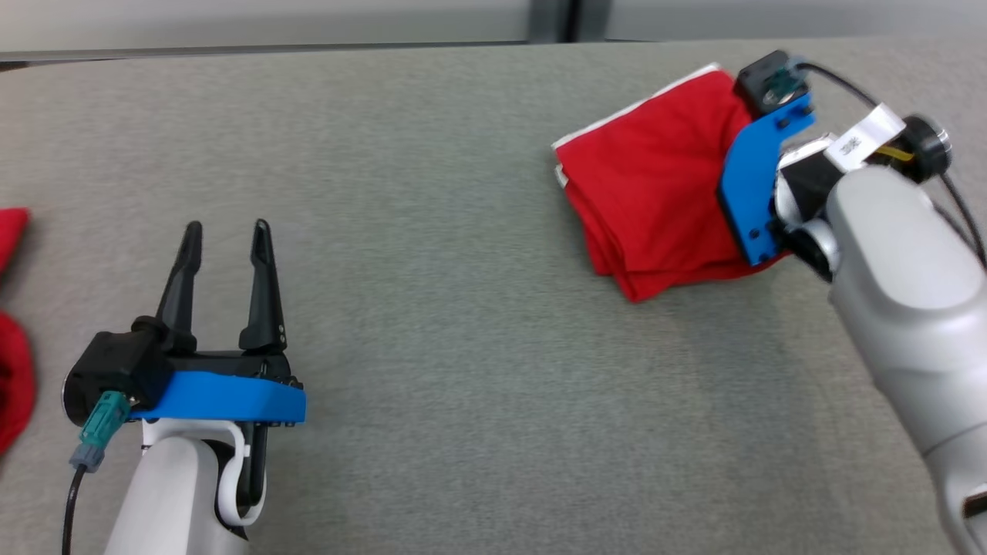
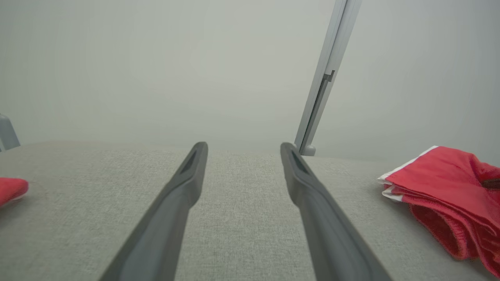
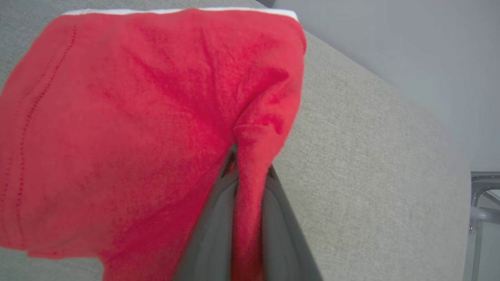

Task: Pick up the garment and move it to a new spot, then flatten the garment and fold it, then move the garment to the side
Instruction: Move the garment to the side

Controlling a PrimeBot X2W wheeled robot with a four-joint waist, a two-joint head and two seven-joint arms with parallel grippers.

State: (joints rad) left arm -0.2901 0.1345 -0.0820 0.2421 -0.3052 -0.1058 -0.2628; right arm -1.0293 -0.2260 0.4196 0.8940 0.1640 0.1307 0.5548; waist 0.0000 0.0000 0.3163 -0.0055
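Red folded cloth garment (image 1: 648, 193) pinched by the right gripper (image 3: 250, 171).
Its two dark fingers clamp a ridge of fabric near the far right corner of the grey woven worktop (image 1: 463, 347); the left gripper (image 1: 227, 231) stands spread, well apart, facing a pale wall (image 2: 156, 58).

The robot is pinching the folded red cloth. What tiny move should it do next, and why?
Probably the right gripper should slide the garment gently toward the side, kept low. The garment looks folded, a ridge of it is pinched between the shut fingers, and the left gripper hangs open, apart from it, over the grey table.
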